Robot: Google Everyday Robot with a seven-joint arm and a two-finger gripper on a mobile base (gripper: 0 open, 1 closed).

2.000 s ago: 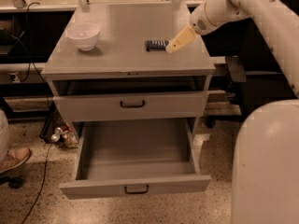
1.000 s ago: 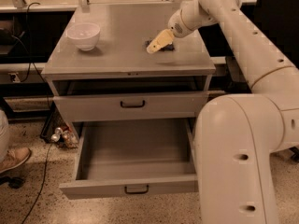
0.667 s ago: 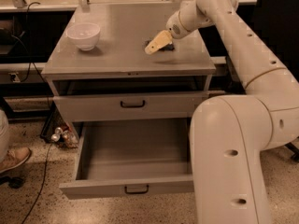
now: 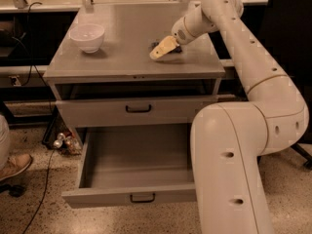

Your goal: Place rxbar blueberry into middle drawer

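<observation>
Whereas two seconds ago the rxbar blueberry [image 4: 177, 50] lay in full view on the tabletop [image 4: 122, 28] with the gripper [image 4: 162, 49] at its right end, the gripper now sits lower and further left, right over the bar. Only a dark sliver of wrapper shows at either side of the gripper. The jaws are not pinching the bar, but whether they are spread or closed I cannot tell, since their pale tips read as one shape from this angle. The bar is on the right half of the tabletop, near the middle of its depth and well apart from the white bowl [image 4: 87, 36] at the back left, which has not moved.

The arm [image 4: 253, 67] has swung in since that first picture. Its upper links now curve down the right side, and its thick lower segment fills the foreground, covering the right end of the middle drawer [image 4: 131, 196]. That drawer stands pulled out as before, its grey floor bare. The upper drawer [image 4: 139, 111] stays closed. Against the picture from under a second ago, little has changed.
</observation>
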